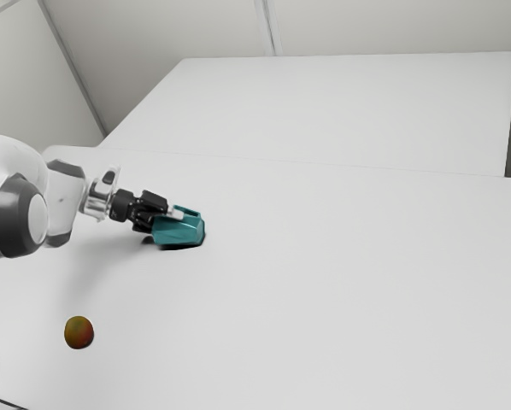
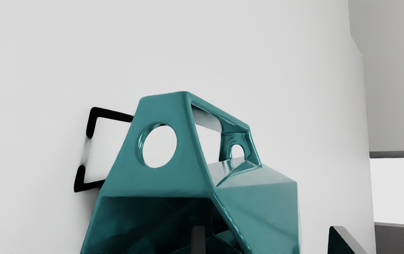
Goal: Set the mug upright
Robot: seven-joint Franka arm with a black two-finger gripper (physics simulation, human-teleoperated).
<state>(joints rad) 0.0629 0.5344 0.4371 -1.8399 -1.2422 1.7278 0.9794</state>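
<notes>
1. Location: the teal mug [image 1: 179, 231] lies on its side on the white table [image 1: 324, 282], toward the table's far corner at the exterior view's left. Its mouth faces the arm.
2. Claw: the black gripper [image 2: 266, 240] stands with its fingers apart. One reaches into the mouth, the other is outside the wall with a visible gap; not clamped.
3. Also present: a reddish-green round fruit [image 1: 79, 332], well apart from the mug, toward the table's near corner at the exterior view's left.
4. Handling, judged: stiff and fairly light; the glossy, faceted skin may slip. If ceramic, the rim could chip.
5. Hold, judged: the side wall near the rim, one finger inside; the pierced handle [image 2: 165, 106] is an alternative. The mouth must be turned upward gently, lest the wall pivot between the fingers.
6. Markings: no brand, label or writing can be read; the handle's round holes are shape only.
</notes>
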